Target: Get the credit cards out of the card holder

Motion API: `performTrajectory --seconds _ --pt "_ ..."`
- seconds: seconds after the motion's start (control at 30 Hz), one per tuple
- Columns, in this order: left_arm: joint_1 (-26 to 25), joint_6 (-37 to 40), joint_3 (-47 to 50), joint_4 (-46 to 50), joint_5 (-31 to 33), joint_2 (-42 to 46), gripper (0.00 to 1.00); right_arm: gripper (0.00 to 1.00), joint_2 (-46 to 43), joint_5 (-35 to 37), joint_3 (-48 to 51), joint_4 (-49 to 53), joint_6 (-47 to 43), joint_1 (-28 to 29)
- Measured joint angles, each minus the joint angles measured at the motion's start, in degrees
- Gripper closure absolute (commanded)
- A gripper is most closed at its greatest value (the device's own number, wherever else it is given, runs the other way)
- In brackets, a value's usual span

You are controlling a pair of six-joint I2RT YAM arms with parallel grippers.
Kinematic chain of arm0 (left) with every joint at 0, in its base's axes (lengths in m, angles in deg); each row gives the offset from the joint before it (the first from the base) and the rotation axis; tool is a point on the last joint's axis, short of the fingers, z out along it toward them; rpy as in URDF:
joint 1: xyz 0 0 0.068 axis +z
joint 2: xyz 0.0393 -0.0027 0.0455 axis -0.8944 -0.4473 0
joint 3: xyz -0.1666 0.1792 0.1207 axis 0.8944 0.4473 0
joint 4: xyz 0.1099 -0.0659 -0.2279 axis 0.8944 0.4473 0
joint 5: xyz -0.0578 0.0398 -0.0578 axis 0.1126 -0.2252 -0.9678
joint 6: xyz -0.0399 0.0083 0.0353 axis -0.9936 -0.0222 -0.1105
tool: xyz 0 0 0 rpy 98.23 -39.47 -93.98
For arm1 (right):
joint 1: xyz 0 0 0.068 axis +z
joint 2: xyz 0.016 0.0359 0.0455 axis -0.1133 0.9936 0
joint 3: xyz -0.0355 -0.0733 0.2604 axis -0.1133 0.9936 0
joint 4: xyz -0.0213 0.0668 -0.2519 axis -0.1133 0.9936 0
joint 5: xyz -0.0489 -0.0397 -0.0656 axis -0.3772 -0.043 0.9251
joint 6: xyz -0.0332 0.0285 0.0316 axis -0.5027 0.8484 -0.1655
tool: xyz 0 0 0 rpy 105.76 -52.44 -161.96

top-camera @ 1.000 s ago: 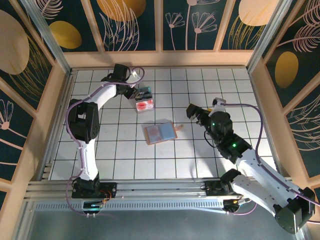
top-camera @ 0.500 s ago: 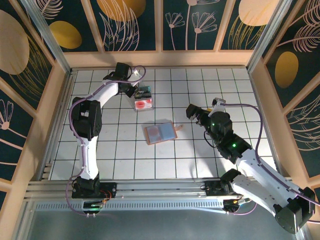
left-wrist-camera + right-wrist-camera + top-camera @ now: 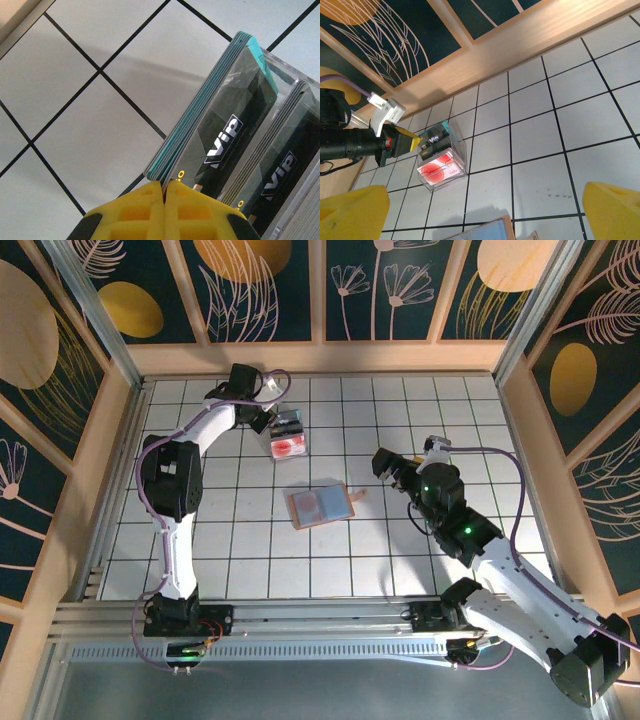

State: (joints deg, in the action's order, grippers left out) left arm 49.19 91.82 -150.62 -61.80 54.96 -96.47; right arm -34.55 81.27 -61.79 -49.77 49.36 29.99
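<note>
The card holder (image 3: pixel 322 505) lies open and flat mid-table, grey-blue inside with a tan border; its top edge shows in the right wrist view (image 3: pixel 482 231). My left gripper (image 3: pixel 268 420) is at the clear box (image 3: pixel 288 437), its yellow fingers (image 3: pixel 135 212) shut on the edge of a dark VIP card (image 3: pixel 220 145) with a teal-edged stack beside it. The right wrist view shows that gripper (image 3: pixel 415 141) at the box's left end. My right gripper (image 3: pixel 385 468) hovers open to the right of the card holder, with nothing between its fingers (image 3: pixel 352 212).
The clear box (image 3: pixel 442 159) also holds a red-and-white card (image 3: pixel 437 170) in front and a second dark card stack (image 3: pixel 280 175). A wooden wall (image 3: pixel 520 45) runs along the back, close behind the box. Bare tiles (image 3: pixel 450 410) lie to the right.
The left wrist has shifted slightly at the clear box. The card holder and the right arm have not moved.
</note>
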Motion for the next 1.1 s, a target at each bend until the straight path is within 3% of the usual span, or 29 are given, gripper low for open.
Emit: performTrajectory --seconds 1.1 --pt "0.0 4.5 3.2 3.4 -4.5 5.5 1.0 0.01 0.0 0.0 0.0 -0.8 0.0 0.0"
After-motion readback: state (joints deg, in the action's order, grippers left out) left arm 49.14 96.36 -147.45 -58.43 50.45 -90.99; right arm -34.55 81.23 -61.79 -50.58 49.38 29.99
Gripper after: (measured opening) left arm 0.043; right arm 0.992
